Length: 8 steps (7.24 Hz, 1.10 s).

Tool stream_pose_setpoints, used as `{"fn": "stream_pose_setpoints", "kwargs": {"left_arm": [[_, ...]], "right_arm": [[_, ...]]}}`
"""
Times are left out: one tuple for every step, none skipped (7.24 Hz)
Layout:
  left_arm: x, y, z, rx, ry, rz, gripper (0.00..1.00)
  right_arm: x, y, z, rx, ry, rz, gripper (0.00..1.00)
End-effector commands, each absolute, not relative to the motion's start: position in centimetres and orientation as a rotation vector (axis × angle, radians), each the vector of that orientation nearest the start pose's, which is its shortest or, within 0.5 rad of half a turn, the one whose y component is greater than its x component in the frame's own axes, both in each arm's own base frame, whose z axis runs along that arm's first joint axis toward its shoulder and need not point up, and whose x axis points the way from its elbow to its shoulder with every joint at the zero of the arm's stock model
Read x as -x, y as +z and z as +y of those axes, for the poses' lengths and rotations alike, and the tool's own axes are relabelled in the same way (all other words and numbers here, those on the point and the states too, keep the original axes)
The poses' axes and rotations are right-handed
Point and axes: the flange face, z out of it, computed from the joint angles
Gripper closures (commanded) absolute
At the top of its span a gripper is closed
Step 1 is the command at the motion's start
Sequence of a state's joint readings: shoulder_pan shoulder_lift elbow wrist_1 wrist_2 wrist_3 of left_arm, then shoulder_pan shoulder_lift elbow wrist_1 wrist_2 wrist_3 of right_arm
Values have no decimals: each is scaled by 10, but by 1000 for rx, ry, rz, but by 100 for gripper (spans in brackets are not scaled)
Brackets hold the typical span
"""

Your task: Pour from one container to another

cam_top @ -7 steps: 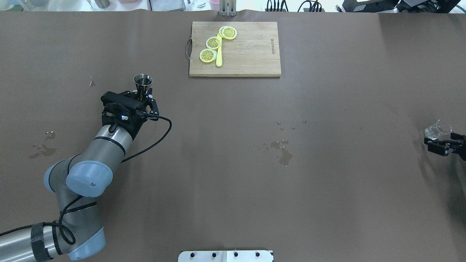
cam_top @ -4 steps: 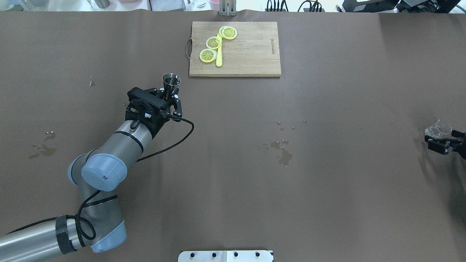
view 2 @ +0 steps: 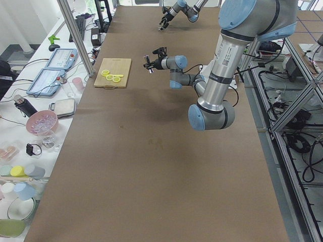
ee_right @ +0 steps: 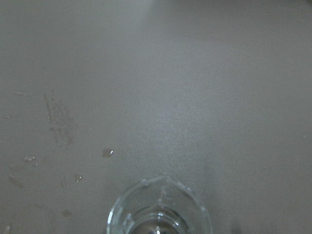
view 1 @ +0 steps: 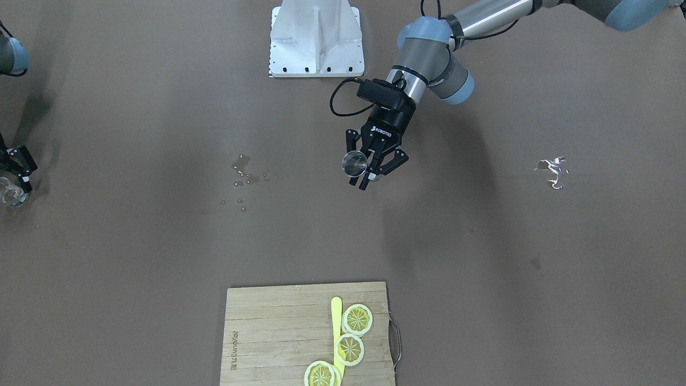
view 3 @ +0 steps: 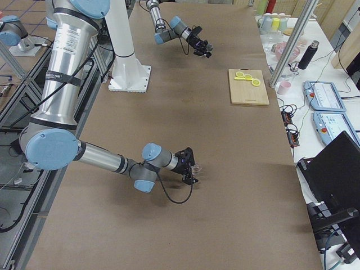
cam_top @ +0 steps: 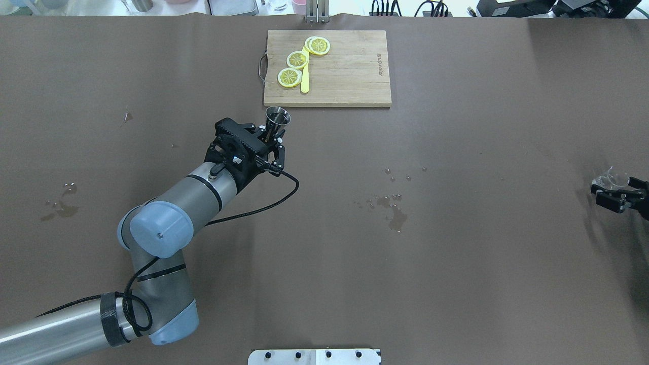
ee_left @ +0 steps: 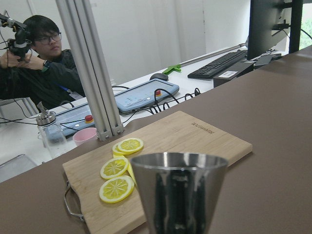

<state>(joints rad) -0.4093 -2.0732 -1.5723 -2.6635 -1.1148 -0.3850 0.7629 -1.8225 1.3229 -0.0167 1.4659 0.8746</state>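
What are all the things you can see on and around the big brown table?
jigger: one, shiny grey steel, held up near the board's corner
glass tumbler: one, clear, at the table's right end
cutting board: one, light wood, at the table's far middle
lemon slices: three, yellow, on the board
stick: one, yellow, on the board among the slices
wet patches: several, dark, scattered on the table
table: one, brown
person: one, dark top, behind the side bench
left gripper: one, black, shut on the jigger
right gripper: one, black, open at the glass tumbler
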Motion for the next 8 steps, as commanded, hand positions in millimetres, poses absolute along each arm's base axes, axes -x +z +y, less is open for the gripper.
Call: {"fn": "stream_pose_setpoints", "kwargs": {"left_arm": [[-520,230,-424,-1400,401,851,100],[-533,230,-428,-1404,428,882,100],[-548,226,-434,-1427,457,937,100],[-555,222,-438,-1443,472,984,100],[-561,215,-437,-1461,485,1033,100],[-566,211,-435,-1475,508,1082,100],[-573,210,-438,-1487,526,1111,100],[-579,206,-441,-1525,573,1128,100]], "right_arm": [[175,721,-367,-793,127,-718,1],[177,722,-366,-796,128,-714,5],[181,721,-366,-799,140,-719,7],[184,718,-365,-801,142,-727,7],[184,717,-365,-802,141,-730,11],[184,717,-365,-802,142,-731,11],[182,717,-363,-813,142,-743,15],[179,720,-361,-811,141,-743,21]]}}
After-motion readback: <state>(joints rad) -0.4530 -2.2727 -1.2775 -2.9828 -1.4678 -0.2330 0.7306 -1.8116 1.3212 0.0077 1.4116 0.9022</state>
